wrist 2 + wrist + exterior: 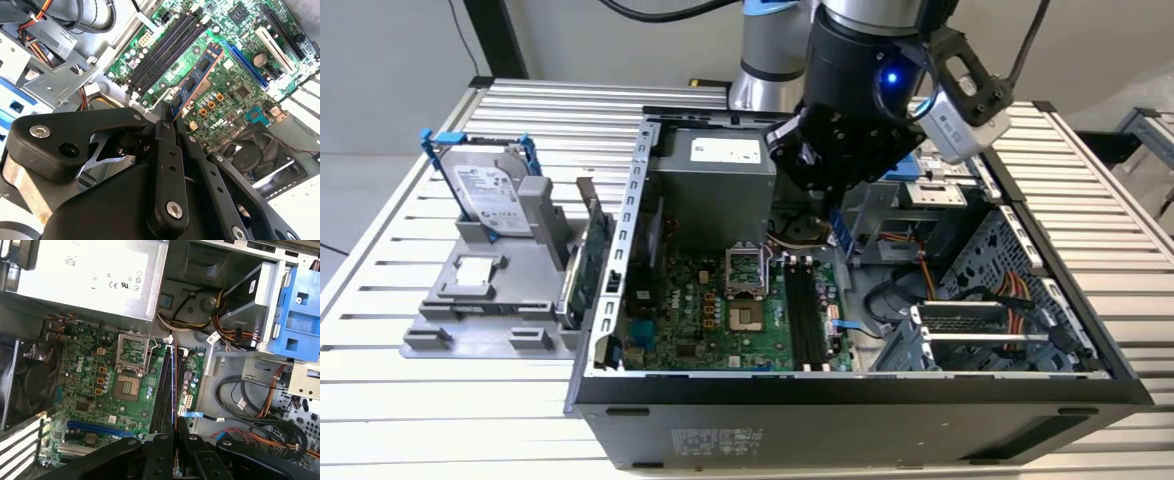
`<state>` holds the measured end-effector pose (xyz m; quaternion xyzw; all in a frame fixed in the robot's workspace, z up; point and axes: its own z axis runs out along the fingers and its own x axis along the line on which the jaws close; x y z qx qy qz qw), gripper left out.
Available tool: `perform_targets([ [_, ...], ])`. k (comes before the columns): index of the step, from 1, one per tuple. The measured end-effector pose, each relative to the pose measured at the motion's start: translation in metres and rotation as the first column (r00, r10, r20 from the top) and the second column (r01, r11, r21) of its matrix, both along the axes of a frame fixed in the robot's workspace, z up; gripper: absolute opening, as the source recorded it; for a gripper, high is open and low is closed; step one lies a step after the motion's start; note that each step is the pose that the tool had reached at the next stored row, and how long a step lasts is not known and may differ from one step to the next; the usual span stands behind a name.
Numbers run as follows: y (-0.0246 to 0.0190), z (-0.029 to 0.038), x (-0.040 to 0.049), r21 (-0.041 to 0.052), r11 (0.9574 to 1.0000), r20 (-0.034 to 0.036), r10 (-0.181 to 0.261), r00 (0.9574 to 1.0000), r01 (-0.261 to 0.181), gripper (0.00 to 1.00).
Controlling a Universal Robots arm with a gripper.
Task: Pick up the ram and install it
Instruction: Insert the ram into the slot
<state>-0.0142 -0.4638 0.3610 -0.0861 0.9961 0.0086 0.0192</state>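
— Gripping the ram (197, 80) already?

— Yes. The hand (167, 114) is pinched narrow on one end of it. The stick reaches down inside the case (630, 230), over the board (85, 390) and, as far as I can tell, not touching it.

— Where against the slots?

— In the first wrist view its edge runs along the black slots (162, 395), which sit on the exterior view's right of the socket (131, 385). Which slot it is over, I cannot tell.

— What makes this go well?

— My judgement: square the long edge to one slot, match the notch, seat both ends evenly and press straight down. Cables (250, 405) lie further right of the slots, so stay off them.
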Motion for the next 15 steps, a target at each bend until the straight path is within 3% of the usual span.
perform_targets([
  [15,0.0000,-0.0046,0.0001,0.0000,1.0000,0.0000,0.000,1.0000,0.000,0.00],
])
